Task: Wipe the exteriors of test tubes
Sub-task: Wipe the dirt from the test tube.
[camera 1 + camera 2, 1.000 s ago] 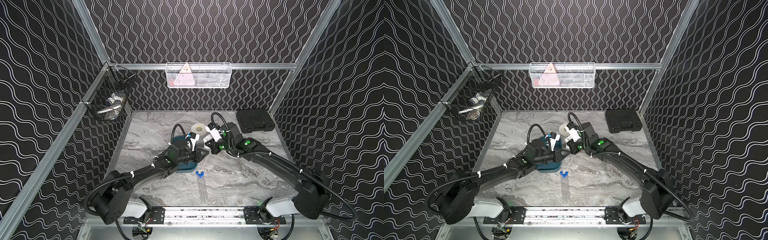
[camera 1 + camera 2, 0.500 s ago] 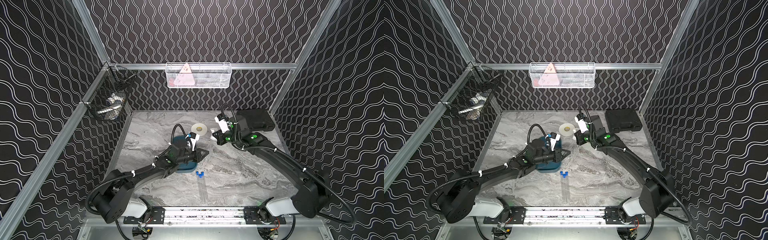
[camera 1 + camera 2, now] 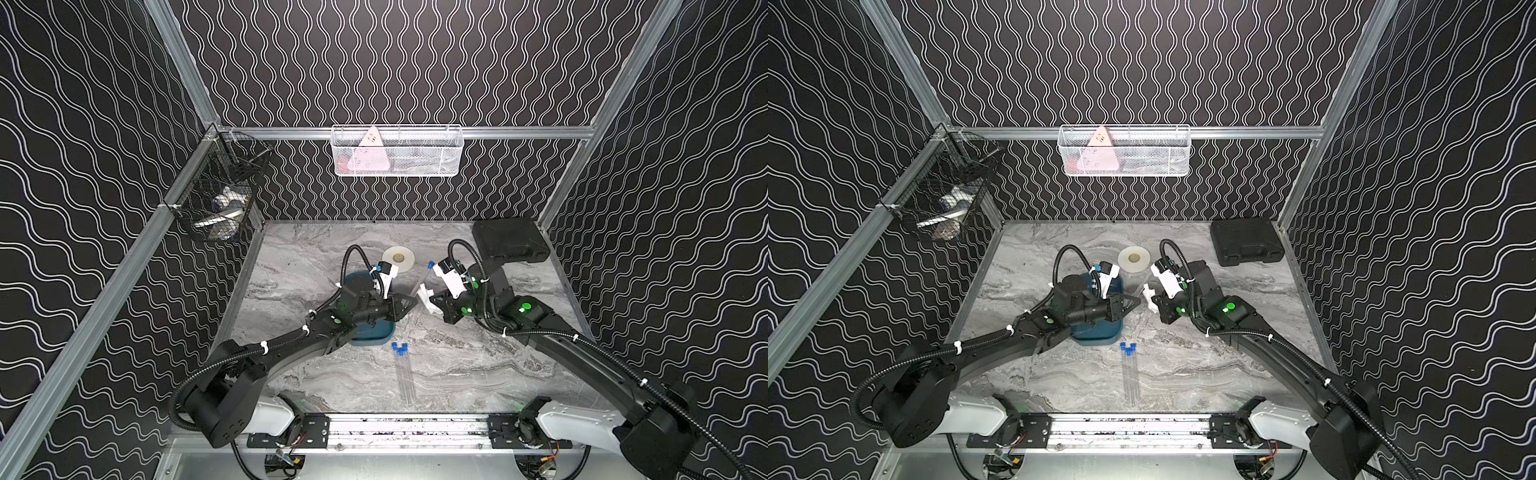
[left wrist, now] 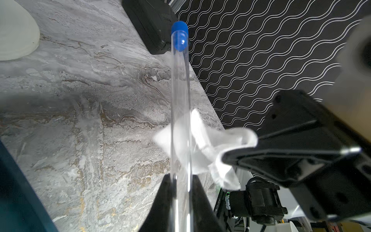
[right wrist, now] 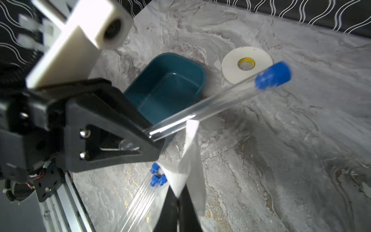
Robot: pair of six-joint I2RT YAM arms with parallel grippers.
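**Tissue back at the base of the held tube**

Our left fingers [image 4: 160, 202] are closed tight on the lower end of a long clear test tube with a blue cap [image 4: 180, 96]. They hold it slanted up off the grey marbled surface [image 3: 457, 374], with the cap end pointing toward the black plastic case [image 3: 509, 241]. Our right fingers [image 5: 167, 213] are pinched shut on a crumpled white tissue [image 5: 190, 158], which meets the tube just beside the left fingers. Half a second ago the right arm was out by the cap end; now it is back near the base. We judge that one stroke along the tube is done and that another pass may follow. Three more capped clear tubes [image 3: 404, 374] lie together on the surface near the teal plastic tray [image 3: 376, 332], well apart from the tissue. We cannot tell whether they have been wiped.
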